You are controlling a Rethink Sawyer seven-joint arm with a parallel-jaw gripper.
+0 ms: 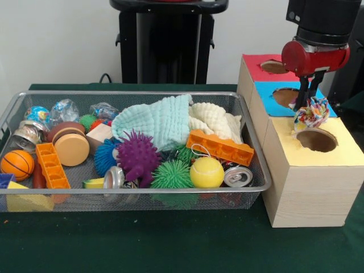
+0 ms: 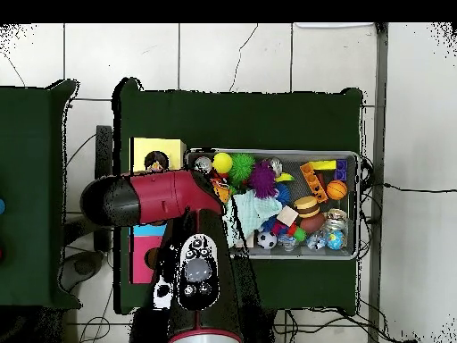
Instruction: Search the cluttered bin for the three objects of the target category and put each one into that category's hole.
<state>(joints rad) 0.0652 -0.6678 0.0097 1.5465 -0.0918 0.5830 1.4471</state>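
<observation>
Front view, jaws pinching crumpled multicoloured cloth over yellow hole [image 1: 317, 139], arm's upper part cut off.

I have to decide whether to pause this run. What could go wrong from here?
1. The cloth in the gripper hangs over the far rim of the yellow hole, not its middle, so if released it may catch on the rim or land on the box top.
2. Its loose folds might snag on the fingers.
3. The blue hole is right beside it, so a small drift could drop it there.
</observation>
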